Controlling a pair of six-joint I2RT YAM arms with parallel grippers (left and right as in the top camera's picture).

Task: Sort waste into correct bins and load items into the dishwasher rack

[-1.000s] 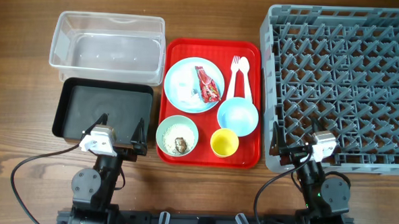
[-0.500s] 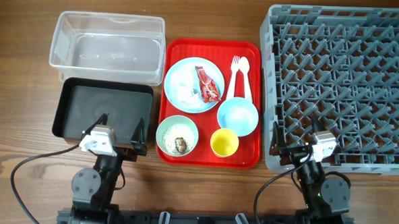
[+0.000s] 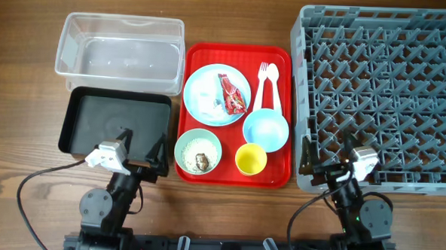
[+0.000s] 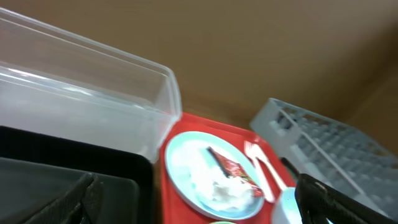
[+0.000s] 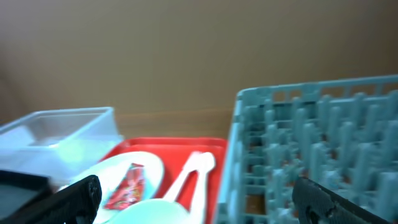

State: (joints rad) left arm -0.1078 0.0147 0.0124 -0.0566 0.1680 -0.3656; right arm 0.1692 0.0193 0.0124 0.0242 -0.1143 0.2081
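Note:
A light blue plate (image 3: 202, 85) holds a red wrapper (image 3: 233, 94) and a white tissue (image 3: 205, 103). A pale green bowl (image 3: 186, 150) holds rice and a brown lump (image 3: 202, 162). A light blue bowl (image 3: 266, 130), a yellow cup (image 3: 251, 159) and a white spoon and fork (image 3: 268, 80) lie beside them. The clear tub (image 3: 119, 45), black tray (image 3: 116, 124) and grey rack (image 3: 383, 87) hold nothing. My left gripper (image 3: 143, 146) (image 4: 198, 190) is open over the black tray's near right corner. My right gripper (image 3: 327, 156) (image 5: 199, 196) is open at the rack's near left corner.
The dishes all sit on a flat red serving tray (image 3: 274, 174) between the bins and the rack. The wood table runs along the near edge, where both arm bases and their cables stand.
Both grippers have shifted slightly, the left a little to the right. Nothing on the table has moved.

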